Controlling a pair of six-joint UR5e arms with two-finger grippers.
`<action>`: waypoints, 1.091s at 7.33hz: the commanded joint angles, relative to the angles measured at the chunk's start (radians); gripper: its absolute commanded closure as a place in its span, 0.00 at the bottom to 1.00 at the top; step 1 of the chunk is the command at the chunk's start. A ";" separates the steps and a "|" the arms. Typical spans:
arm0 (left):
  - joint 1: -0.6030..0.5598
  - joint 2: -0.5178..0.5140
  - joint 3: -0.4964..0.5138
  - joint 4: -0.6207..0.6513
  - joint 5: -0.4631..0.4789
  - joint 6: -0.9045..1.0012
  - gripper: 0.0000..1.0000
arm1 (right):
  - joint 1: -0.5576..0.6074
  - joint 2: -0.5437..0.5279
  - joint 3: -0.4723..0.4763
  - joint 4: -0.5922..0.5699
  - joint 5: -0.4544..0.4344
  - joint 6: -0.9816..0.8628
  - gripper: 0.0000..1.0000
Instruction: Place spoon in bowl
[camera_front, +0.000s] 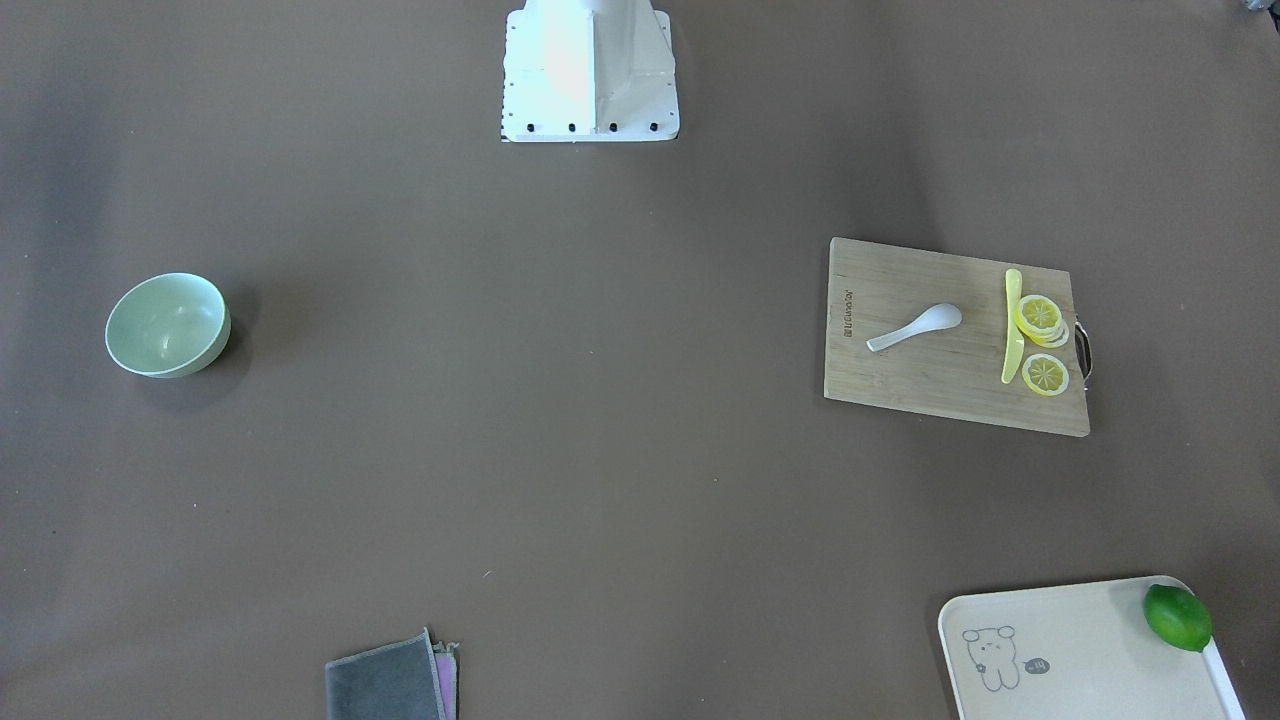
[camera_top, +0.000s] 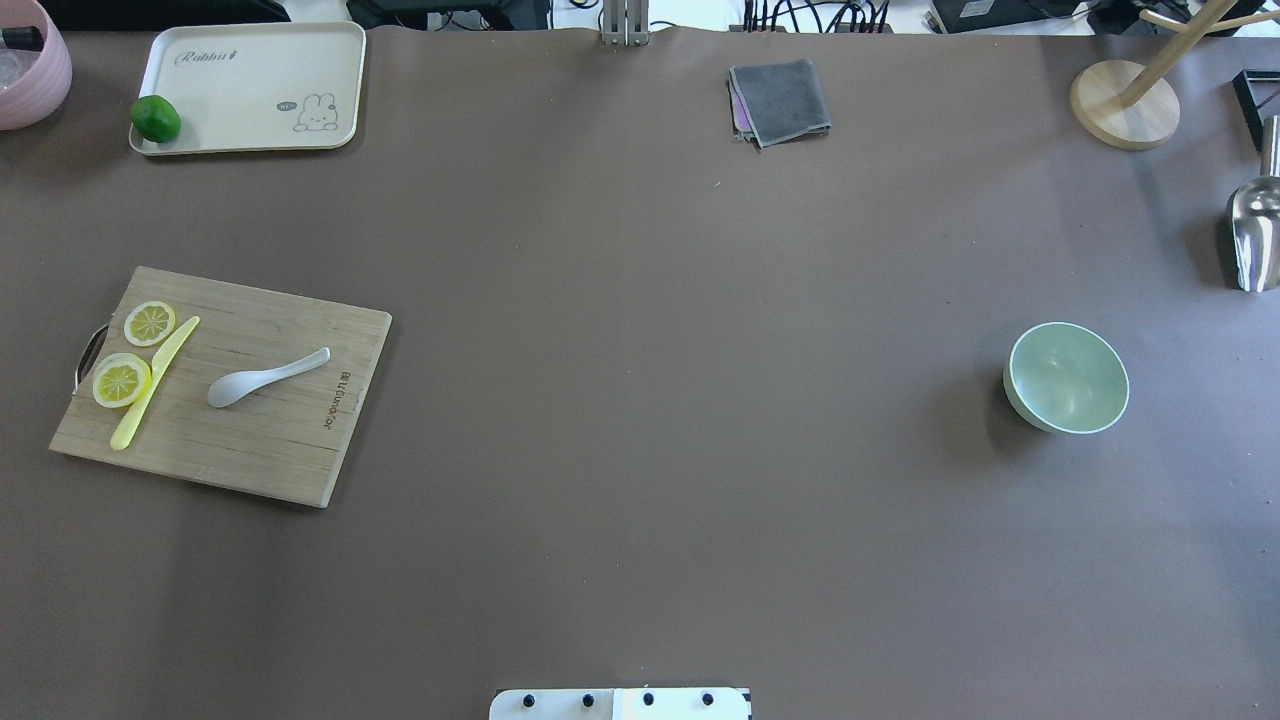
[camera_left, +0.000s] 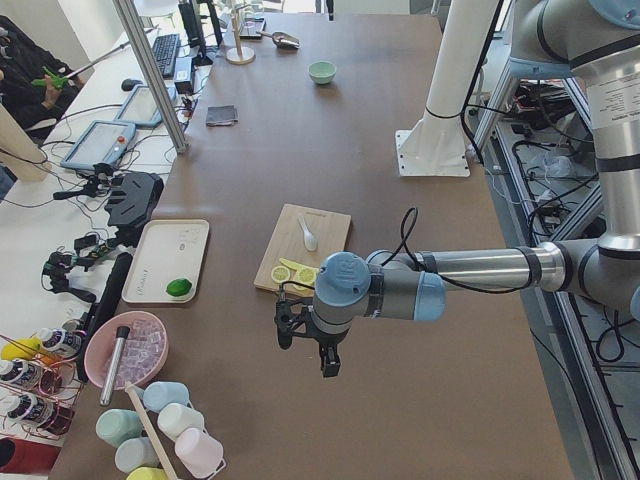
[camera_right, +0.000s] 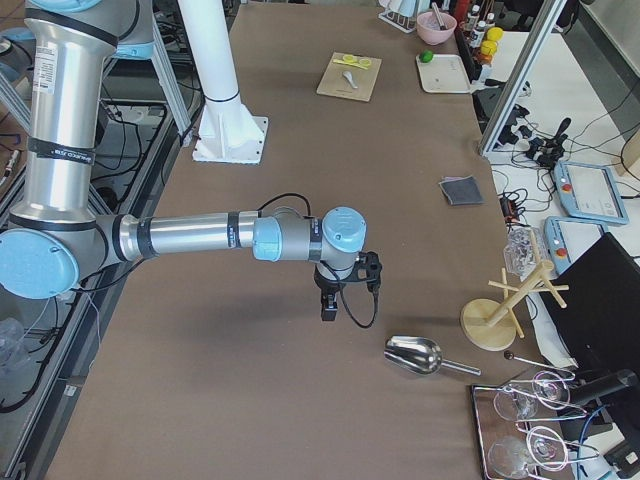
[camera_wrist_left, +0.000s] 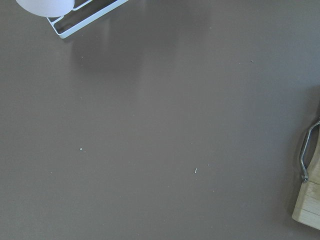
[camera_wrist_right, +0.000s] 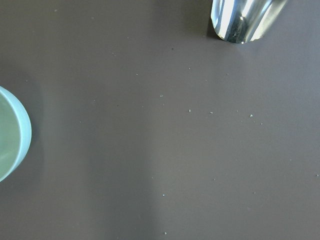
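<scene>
The white spoon (camera_front: 915, 327) lies on the wooden cutting board (camera_front: 950, 385), scoop up; it also shows in the overhead view (camera_top: 268, 377). The mint-green bowl (camera_front: 168, 325) stands empty at the table's other end, also in the overhead view (camera_top: 1066, 377), with its rim at the left edge of the right wrist view (camera_wrist_right: 12, 132). My left gripper (camera_left: 312, 350) hangs above the table beyond the board's handle end. My right gripper (camera_right: 330, 305) hangs above the table between the bowl and a metal scoop. Both show only in side views, and both are open.
A yellow knife (camera_front: 1012, 325) and lemon slices (camera_front: 1040, 318) lie on the board beside the spoon. A cream tray (camera_top: 250, 60) holds a lime (camera_top: 155, 118). A grey cloth (camera_top: 780, 100), a metal scoop (camera_top: 1255, 230), a wooden stand (camera_top: 1125, 105) and a pink bowl (camera_top: 30, 70) sit along the table's far and right edges.
</scene>
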 joint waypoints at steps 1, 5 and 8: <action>0.002 0.001 0.005 -0.002 0.005 -0.001 0.02 | -0.003 0.027 -0.006 -0.001 0.002 0.031 0.00; 0.002 0.000 -0.001 -0.002 0.005 0.001 0.02 | -0.050 0.114 -0.015 -0.001 0.007 0.148 0.00; 0.003 0.000 0.007 -0.002 0.007 0.001 0.02 | -0.142 0.183 -0.018 0.000 0.022 0.297 0.00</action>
